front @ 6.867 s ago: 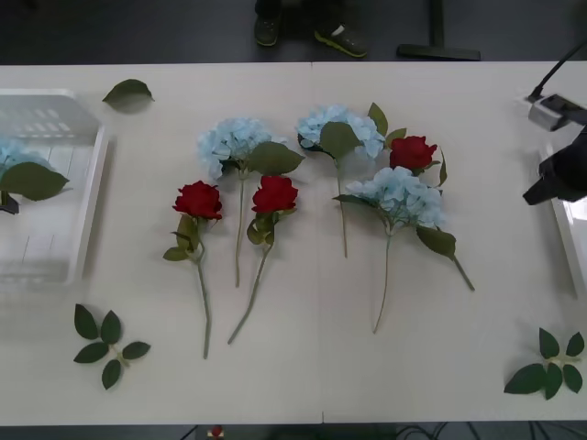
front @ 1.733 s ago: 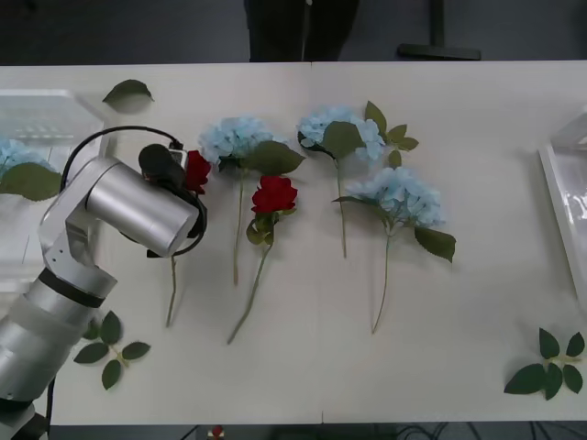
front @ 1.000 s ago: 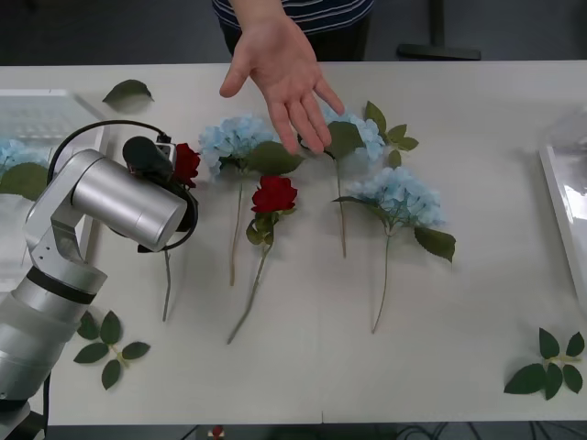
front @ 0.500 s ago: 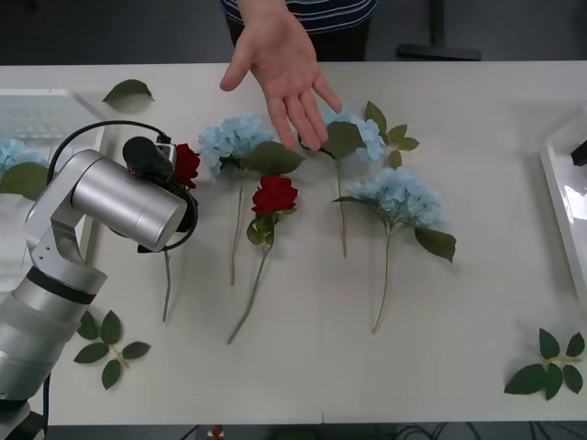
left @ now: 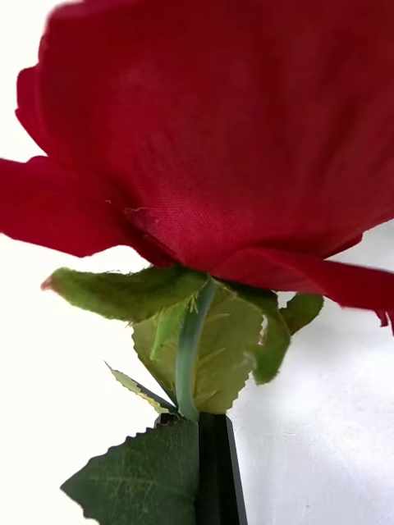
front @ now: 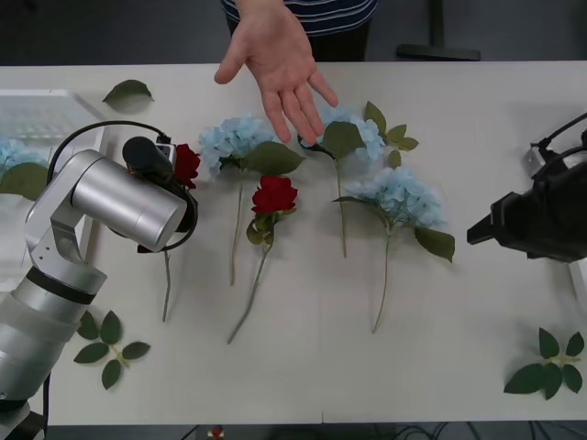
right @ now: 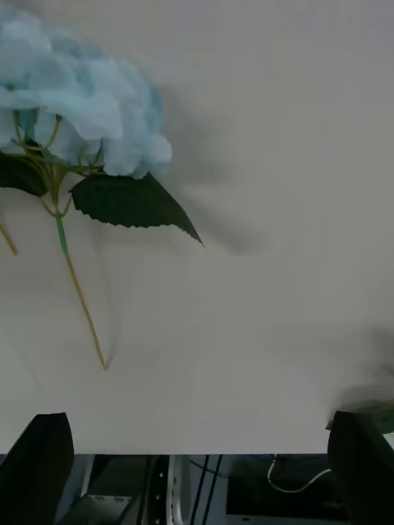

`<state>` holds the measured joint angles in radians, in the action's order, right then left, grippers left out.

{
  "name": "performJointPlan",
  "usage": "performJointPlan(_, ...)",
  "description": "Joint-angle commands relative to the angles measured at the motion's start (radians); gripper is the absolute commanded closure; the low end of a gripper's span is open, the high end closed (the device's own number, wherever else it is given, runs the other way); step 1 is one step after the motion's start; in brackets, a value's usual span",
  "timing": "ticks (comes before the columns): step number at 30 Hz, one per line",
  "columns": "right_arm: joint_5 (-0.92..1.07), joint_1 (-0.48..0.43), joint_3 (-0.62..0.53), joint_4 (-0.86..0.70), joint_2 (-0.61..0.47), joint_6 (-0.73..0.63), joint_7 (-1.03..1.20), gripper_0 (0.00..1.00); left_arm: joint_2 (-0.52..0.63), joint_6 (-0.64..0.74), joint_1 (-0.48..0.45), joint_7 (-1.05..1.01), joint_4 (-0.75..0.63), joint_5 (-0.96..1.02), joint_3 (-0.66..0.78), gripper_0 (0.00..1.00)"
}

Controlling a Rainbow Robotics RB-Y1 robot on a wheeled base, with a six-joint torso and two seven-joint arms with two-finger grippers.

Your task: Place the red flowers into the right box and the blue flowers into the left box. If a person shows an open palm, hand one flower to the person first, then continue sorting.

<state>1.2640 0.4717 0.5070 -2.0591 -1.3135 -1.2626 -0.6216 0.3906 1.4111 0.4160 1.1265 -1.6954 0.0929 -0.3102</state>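
Note:
My left gripper (front: 174, 169) is shut on the stem of a red flower (front: 186, 163), lifted above the table's left part; up close, the bloom (left: 222, 131) stands over the closed black fingers (left: 215, 467). A person's open palm (front: 275, 64) reaches in over the far edge. Another red flower (front: 274, 194) lies mid-table among three blue flowers (front: 237, 137) (front: 353, 128) (front: 399, 197). The left box (front: 64, 115) holds a blue flower (front: 14, 156). My right gripper (right: 201, 418) is open over bare table beside a blue flower (right: 74, 98). My right arm (front: 537, 220) hides the right box.
Loose leaf sprigs lie at the near left (front: 108, 337) and the near right (front: 550, 364), and a single leaf (front: 128, 90) lies by the left box. Bare tabletop runs along the near edge.
The left gripper has taken the leftmost rose and now holds still. An open palm came in and rose slightly. The right arm has swung in from the right edge.

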Motion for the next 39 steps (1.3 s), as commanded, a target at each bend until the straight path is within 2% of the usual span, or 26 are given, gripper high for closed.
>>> performJointPlan(1,-0.129,0.005,0.019,-0.038,0.100,-0.015,0.143,0.10,0.030,0.009,-0.009,0.009,-0.032,0.007,0.000,1.00)
performJointPlan(9,-0.462,0.050,0.234,-0.027,0.246,0.011,0.296,0.10,0.030,0.009,-0.011,0.007,-0.032,0.007,0.000,1.00)
performJointPlan(19,-0.598,0.171,0.412,0.123,0.384,0.029,0.399,0.10,0.030,0.011,-0.009,0.004,-0.032,0.007,0.000,1.00)
performJointPlan(29,-0.673,0.232,0.466,0.338,0.545,0.065,0.393,0.10,0.031,0.011,-0.009,0.007,-0.032,0.007,0.000,1.00)
performJointPlan(36,-0.698,0.258,0.513,0.407,0.585,0.083,0.398,0.10,0.031,0.012,-0.008,0.004,-0.032,0.008,0.000,1.00)
performJointPlan(39,-0.698,0.258,0.513,0.407,0.585,0.084,0.395,0.19,0.031,0.023,-0.006,0.002,-0.033,0.008,0.000,1.00)
